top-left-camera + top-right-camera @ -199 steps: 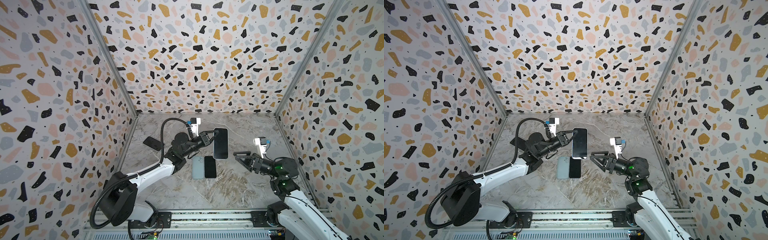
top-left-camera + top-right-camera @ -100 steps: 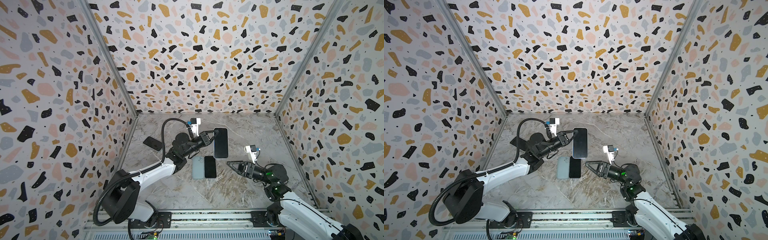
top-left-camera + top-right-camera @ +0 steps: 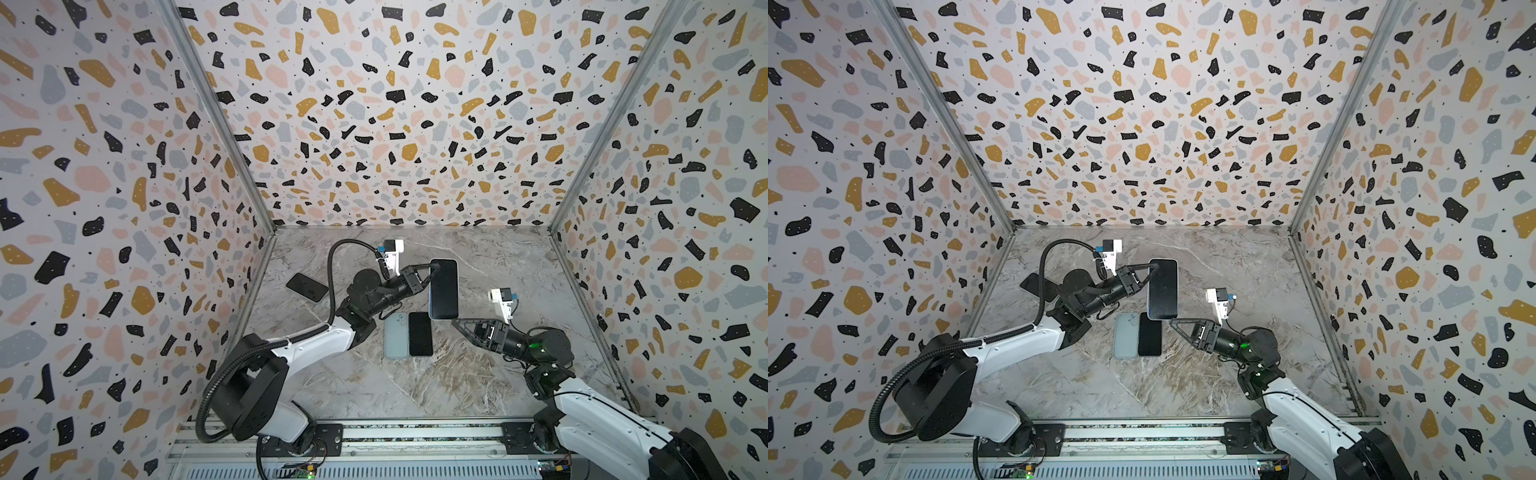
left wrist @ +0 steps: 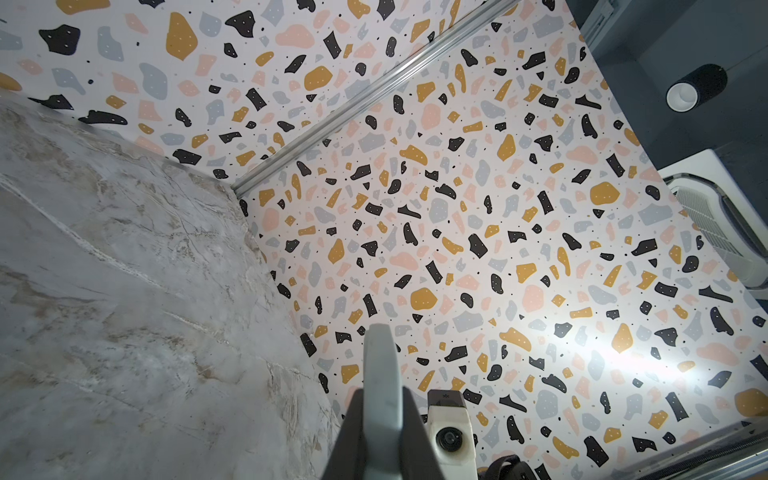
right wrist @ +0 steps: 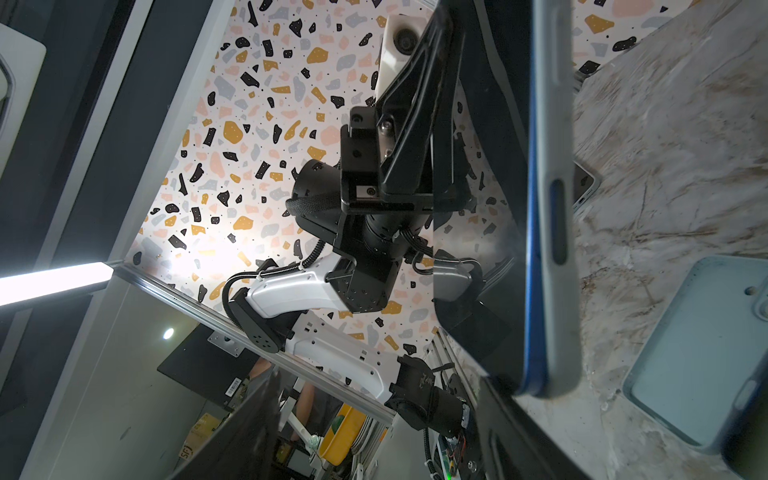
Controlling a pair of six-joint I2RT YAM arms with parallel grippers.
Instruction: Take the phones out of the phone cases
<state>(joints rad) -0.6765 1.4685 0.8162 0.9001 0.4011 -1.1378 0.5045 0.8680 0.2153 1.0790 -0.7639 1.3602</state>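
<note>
Pinching a phone (image 3: 444, 289) over marble (image 3: 415, 386) between terrazzo walls (image 3: 395, 124), left claw (image 3: 432, 271) faces spread right claw (image 3: 457, 324).

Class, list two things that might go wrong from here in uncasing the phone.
1. The left fingers pinch the cased phone by one edge only; a tug may twist it loose and drop it on the table.
2. The open right fingers sit at its near corner and may clamp it whole, separating nothing.
</note>
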